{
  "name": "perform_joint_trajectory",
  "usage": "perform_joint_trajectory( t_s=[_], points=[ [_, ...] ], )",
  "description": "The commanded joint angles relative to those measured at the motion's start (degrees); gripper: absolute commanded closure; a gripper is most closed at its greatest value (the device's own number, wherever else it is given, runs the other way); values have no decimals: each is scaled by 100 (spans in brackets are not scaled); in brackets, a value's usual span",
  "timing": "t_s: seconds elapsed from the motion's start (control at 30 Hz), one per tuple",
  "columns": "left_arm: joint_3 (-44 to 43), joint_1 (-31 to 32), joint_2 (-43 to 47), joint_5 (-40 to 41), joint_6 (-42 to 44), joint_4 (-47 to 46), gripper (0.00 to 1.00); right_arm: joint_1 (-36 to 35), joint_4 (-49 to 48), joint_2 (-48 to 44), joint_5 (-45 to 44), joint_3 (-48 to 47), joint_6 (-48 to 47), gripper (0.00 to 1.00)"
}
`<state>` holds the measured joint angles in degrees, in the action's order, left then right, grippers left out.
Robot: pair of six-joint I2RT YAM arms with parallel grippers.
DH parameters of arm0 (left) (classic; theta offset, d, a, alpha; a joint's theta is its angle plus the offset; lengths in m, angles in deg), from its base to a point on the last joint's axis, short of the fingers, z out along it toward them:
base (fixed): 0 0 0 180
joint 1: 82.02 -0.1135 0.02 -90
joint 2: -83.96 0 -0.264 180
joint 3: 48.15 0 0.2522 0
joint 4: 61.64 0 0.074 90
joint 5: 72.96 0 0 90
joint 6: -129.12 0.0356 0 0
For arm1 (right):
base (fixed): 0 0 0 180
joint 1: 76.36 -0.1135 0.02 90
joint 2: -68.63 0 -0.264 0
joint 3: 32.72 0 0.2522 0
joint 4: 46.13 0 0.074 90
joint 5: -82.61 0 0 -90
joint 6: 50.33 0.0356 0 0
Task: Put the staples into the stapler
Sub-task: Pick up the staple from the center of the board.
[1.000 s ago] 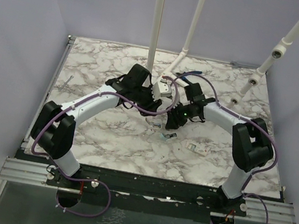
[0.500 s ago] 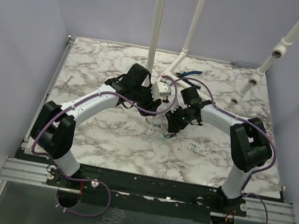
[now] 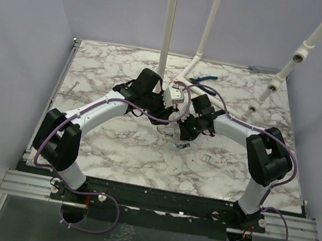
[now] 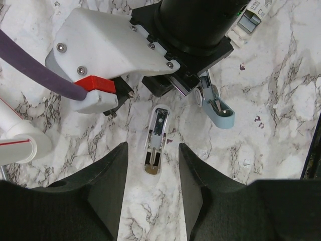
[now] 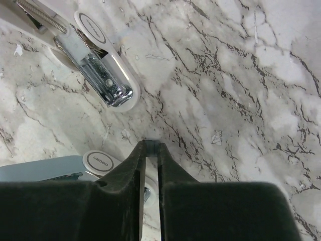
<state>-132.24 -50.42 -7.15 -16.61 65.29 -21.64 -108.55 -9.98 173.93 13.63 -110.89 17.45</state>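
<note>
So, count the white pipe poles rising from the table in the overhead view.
3. An upright pole left of centre; a leaning pole just right of it; a jointed pole slanting over the back right corner. A shorter one could be hidden from view.

White marble table (image 3: pixel 101 141) with grey-black veins; stapler (image 4: pixel 221 114) pale blue-green with silvery metal; purple cable (image 4: pixel 35 65).

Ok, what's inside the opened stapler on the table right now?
The stapler lies hinged open: shiny metal insides and a coil spring show. Whether staples sit in its channel is too small to tell.
</note>
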Motion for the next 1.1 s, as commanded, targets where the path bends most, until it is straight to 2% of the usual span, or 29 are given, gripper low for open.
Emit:
perform_joint_trajectory(
  t_s=[0.0,0.13,0.6,0.77,0.9,1.0,1.07],
  points=[
    [63,-22,130,-163,37,30,54,-25,-61,-64,-331,221,-63,92],
    [37,-22,118,-127,37,30,54,7,-155,-287,-226,243,-60,99],
    [-16,-35,66,-250,-47,-42,53,275,-177,-757,375,92,247,99],
    [6,-70,94,-566,-92,-258,52,686,-293,-1028,1892,-27,792,99],
    [-23,-91,141,-1029,185,-286,38,943,-555,-1285,3521,61,1017,99],
    [-72,-110,187,-1548,705,-129,28,976,-486,-1310,4388,31,1031,98],
    [-172,-114,190,-1919,1492,316,24,977,-467,-1297,4816,57,1012,98]
  ],
)
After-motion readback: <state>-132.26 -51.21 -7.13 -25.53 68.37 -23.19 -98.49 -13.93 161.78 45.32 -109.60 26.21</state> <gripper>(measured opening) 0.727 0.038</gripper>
